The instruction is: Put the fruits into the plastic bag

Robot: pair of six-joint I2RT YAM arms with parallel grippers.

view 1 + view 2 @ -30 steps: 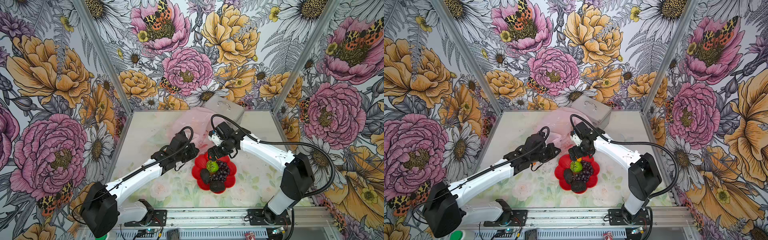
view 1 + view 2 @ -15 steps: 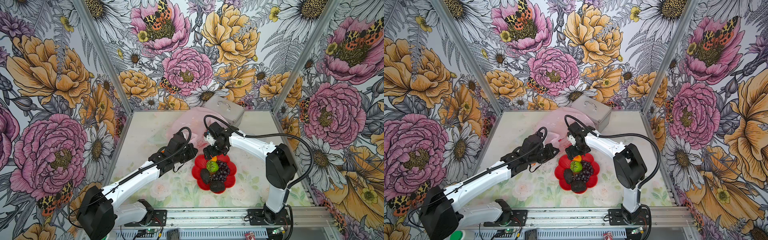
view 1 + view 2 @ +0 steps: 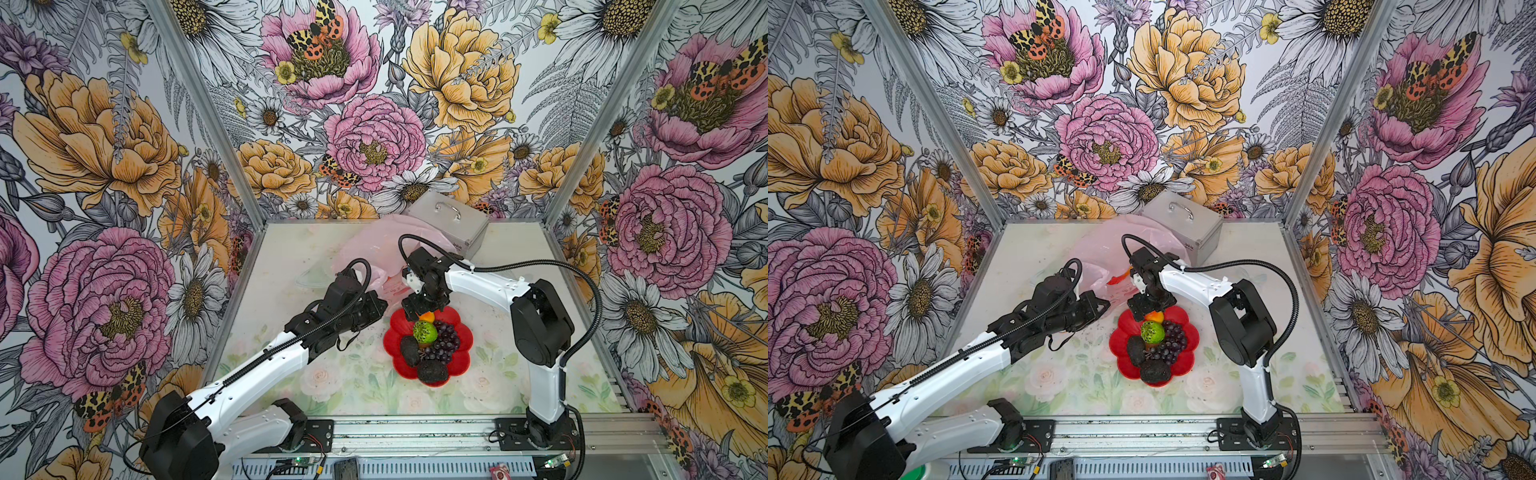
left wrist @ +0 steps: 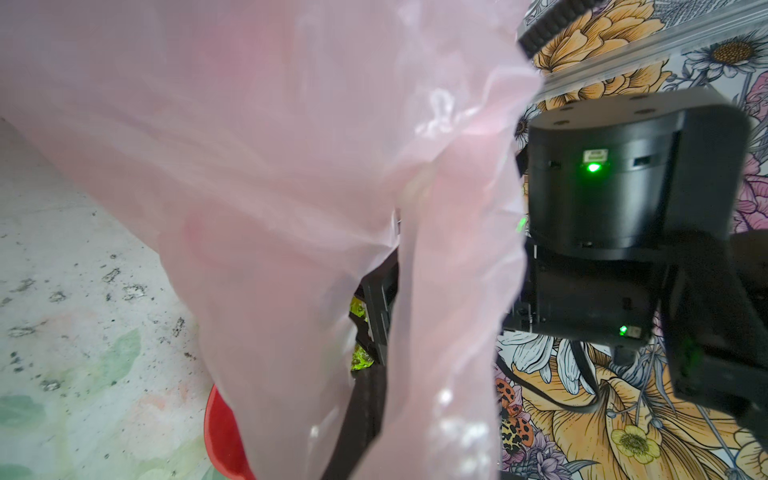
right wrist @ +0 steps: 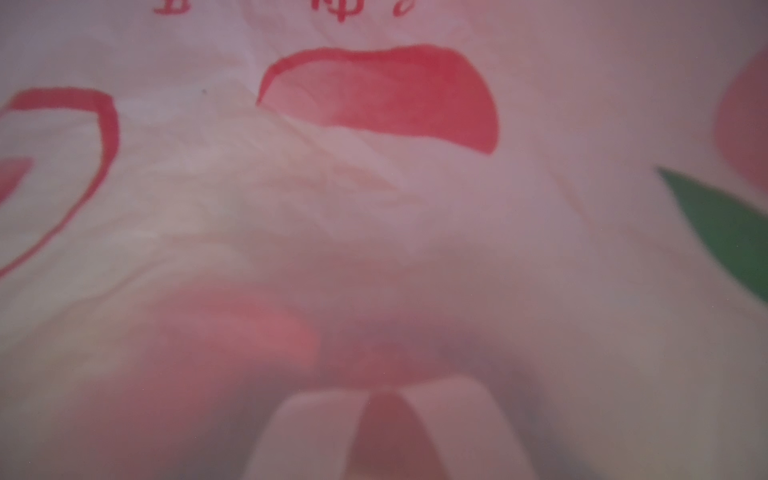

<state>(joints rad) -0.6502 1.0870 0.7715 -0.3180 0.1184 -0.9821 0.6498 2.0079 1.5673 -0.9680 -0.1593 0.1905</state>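
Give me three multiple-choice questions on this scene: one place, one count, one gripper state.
1. Where is the silver metal case?
A. At the back of the table, behind the plastic bag.
B. Under the left arm.
C. By the front rail.

2. How many black avocados lie on the red flower-shaped plate?
A. One.
B. Two.
C. Four.

3. The left gripper is:
A. open and empty.
B. shut on a lime.
C. shut on the plastic bag.

Answers:
1 A, it stands past the bag at the far edge.
2 B, two bumpy black fruits show on it.
3 C, pink film stretches straight from it in the left wrist view.
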